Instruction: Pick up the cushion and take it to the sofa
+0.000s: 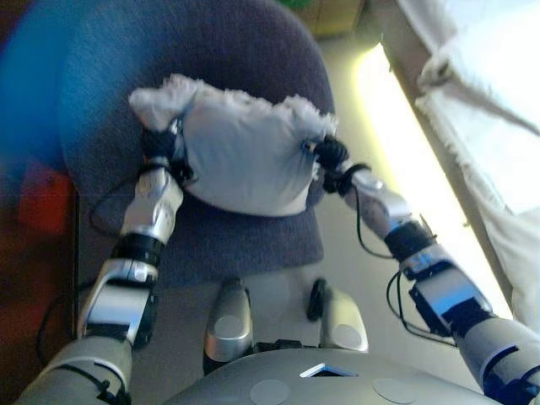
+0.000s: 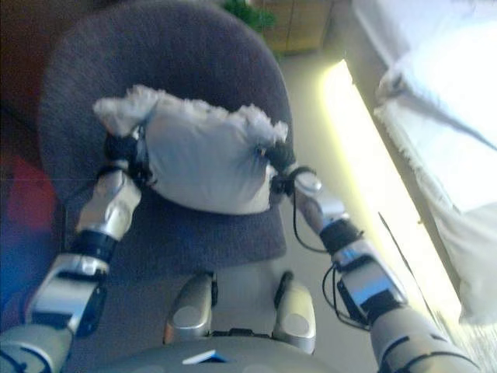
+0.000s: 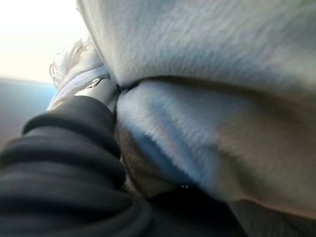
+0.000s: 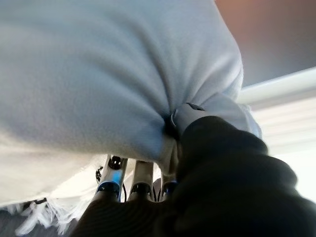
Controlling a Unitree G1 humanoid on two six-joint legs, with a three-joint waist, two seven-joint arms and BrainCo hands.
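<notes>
A pale grey cushion (image 1: 240,156) with a white fringe is held between my two hands over the seat of a round dark grey armchair (image 1: 211,51). My left hand (image 1: 160,148) grips its left side, with the cloth bunched against the thumb in the left wrist view (image 3: 64,163). My right hand (image 1: 331,156) grips its right side. In the right wrist view the cushion (image 4: 98,64) is puckered where the thumb digs in, and the fingers (image 4: 140,177) curl under it.
A white-covered piece of furniture (image 1: 489,101) stands at the right, across a bright sunlit strip of floor (image 1: 396,126). A wooden cabinet (image 1: 337,13) is at the back. Something red (image 1: 42,198) lies at the left of the chair.
</notes>
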